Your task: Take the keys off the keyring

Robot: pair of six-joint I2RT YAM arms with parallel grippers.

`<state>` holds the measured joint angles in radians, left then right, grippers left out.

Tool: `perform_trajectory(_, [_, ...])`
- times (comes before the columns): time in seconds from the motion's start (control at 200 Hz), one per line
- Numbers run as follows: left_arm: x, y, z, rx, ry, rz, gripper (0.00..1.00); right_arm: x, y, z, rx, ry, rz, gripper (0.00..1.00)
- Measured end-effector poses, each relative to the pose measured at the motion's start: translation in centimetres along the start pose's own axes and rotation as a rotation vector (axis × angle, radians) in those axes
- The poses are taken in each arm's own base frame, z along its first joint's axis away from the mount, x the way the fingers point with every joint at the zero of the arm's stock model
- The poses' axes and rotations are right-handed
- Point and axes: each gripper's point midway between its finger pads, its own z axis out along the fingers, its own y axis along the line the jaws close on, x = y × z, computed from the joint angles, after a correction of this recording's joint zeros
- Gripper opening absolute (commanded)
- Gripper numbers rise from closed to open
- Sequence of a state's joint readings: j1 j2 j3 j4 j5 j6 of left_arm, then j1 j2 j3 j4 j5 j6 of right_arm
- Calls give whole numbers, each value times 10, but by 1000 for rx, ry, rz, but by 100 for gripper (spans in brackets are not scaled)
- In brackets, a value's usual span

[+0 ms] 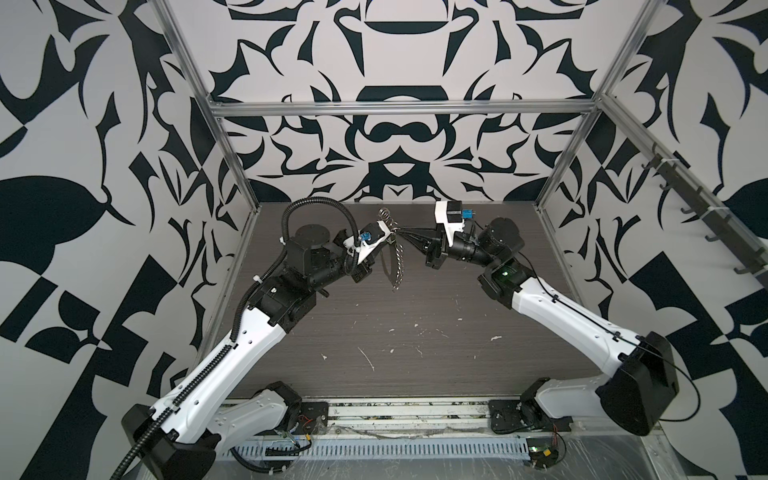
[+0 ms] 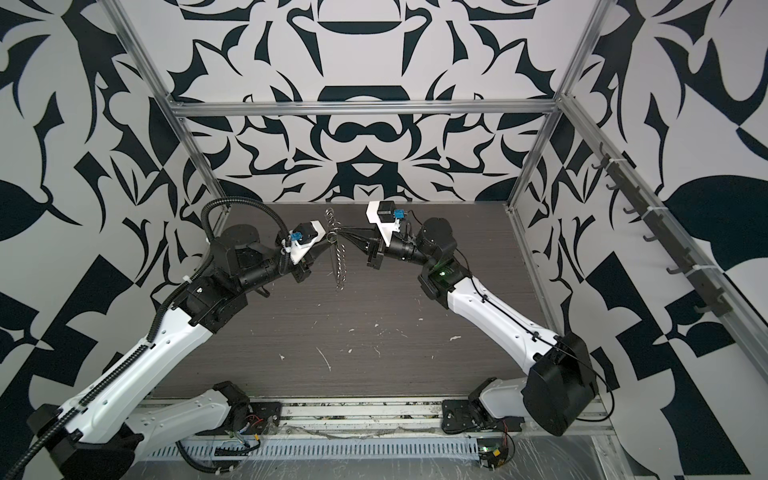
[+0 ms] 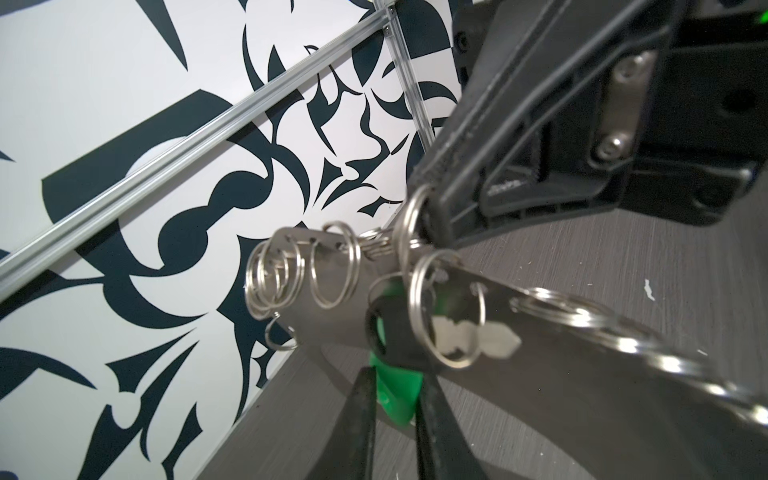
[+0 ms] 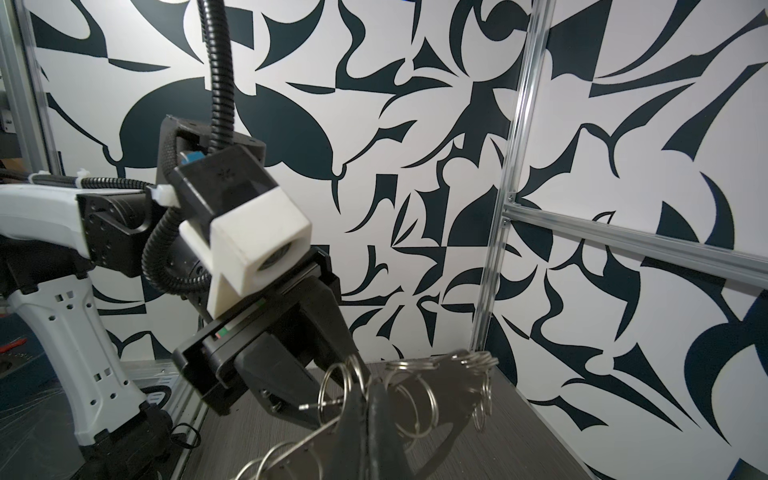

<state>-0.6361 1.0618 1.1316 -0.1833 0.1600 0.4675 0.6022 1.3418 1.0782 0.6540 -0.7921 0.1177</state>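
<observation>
Keys — one dark key on a green tag — are sitting in the left claw, whose fingers are pinching the tag from both sides. They are lying right against the keyring, which is dangling on edge above the table, near the middle of its far edge, and is strung with silver split rings. At its upper end the right claw is gripping the keyring — fingers pressed together on it.
</observation>
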Motion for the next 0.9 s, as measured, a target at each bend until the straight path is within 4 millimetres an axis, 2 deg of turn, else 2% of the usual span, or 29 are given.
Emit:
perform_trajectory(0.165, [-2,1,3,-18,2,0,19,0,-1,0,3,0,1,0])
perform_trajectory(0.375, [-3,4,4,-43,2,-2,0,0,-2,0,11,1,4,0])
perform_trajectory(0.905, [6,9,-5,-86,91,-1,0,1,-8,-3,34,3,24,0])
